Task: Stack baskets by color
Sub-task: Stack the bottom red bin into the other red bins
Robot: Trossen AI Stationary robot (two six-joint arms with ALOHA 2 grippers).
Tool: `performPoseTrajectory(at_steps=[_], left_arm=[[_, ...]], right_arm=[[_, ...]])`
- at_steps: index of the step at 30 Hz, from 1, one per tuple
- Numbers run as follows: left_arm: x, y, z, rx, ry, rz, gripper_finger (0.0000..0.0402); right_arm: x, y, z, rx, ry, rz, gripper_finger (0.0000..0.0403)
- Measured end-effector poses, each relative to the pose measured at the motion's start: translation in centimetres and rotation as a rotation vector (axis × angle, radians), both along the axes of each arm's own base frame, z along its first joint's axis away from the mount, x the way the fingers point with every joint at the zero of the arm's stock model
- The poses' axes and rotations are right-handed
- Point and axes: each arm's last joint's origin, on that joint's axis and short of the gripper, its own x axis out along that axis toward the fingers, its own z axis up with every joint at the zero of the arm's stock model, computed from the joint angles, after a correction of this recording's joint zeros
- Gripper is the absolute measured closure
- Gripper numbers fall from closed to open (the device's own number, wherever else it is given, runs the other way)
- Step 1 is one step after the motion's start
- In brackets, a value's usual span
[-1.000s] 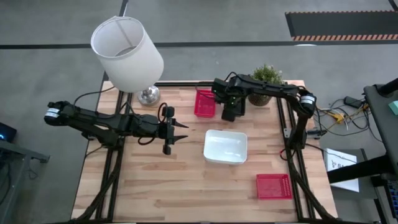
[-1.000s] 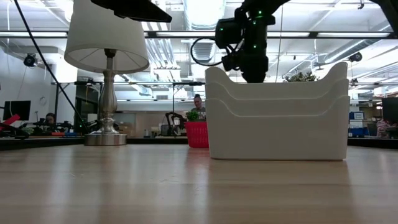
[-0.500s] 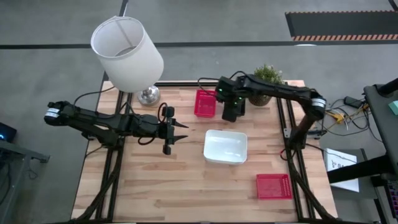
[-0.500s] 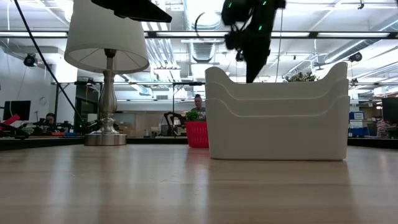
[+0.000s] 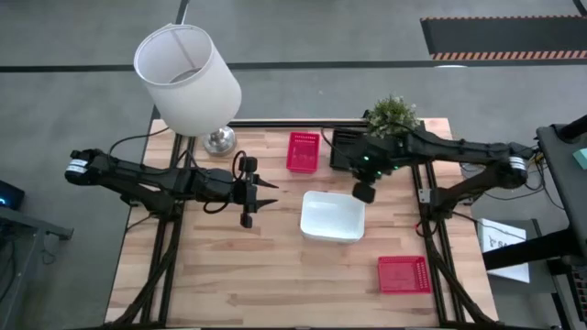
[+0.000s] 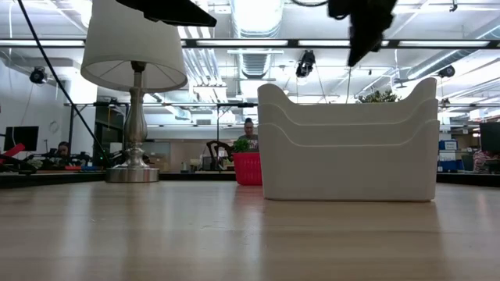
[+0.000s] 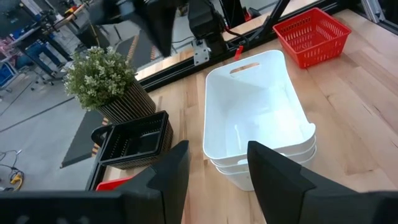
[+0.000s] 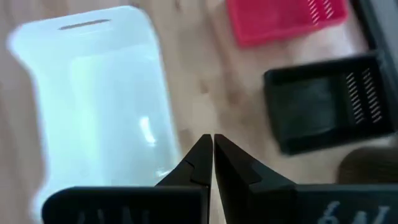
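Observation:
A stack of nested white baskets point(image 5: 332, 216) stands mid-table. One red basket point(image 5: 304, 151) sits at the far side with a black basket point(image 5: 346, 148) to its right, by the plant. Another red basket point(image 5: 404, 274) lies near the front right. My right gripper point(image 5: 364, 193) hangs shut and pointing down, above the white stack's far right corner point(image 8: 155, 155), touching nothing. My left gripper point(image 5: 268, 194) hovers open to the left of the white stack point(image 7: 258, 124), holding nothing.
A lamp with a white shade point(image 5: 188, 78) stands at the far left corner on a metal foot point(image 5: 219, 140). A potted plant point(image 5: 393, 117) stands at the far right. Bare wood lies along the near left part of the table point(image 5: 220, 275).
My right gripper has drawn away from the black basket at the far side. It has gone up and toward the table's right and near edges, ending over the white stack's far right corner, and has stayed shut. The black basket now shows uncovered on the table.

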Motion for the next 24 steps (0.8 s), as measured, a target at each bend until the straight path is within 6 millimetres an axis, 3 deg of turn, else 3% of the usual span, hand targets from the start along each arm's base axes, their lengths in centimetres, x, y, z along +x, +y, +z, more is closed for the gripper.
performPoseTrajectory(at_steps=[9, 17, 20, 24], left_arm=[[0.0, 0.0, 0.1, -0.001, -0.007, 0.000, 0.0255], [0.1, 0.0, 0.3, -0.005, -0.035, 0.000, 0.0255], [0.1, 0.0, 0.3, -0.005, -0.036, 0.000, 0.0255], [0.1, 0.0, 0.3, -0.005, -0.037, 0.000, 0.0255]], right_arm=[[-3.5, 3.0, 0.0, 0.310, 0.030, -0.001, 0.0370], [-3.3, 6.0, -0.4, 0.362, 0.118, -0.004, 0.0297], [-3.2, 7.7, -1.1, 0.343, 0.170, 0.091, 0.0272], [-3.8, 10.2, -2.4, 0.265, 0.236, 0.364, 0.0266]])
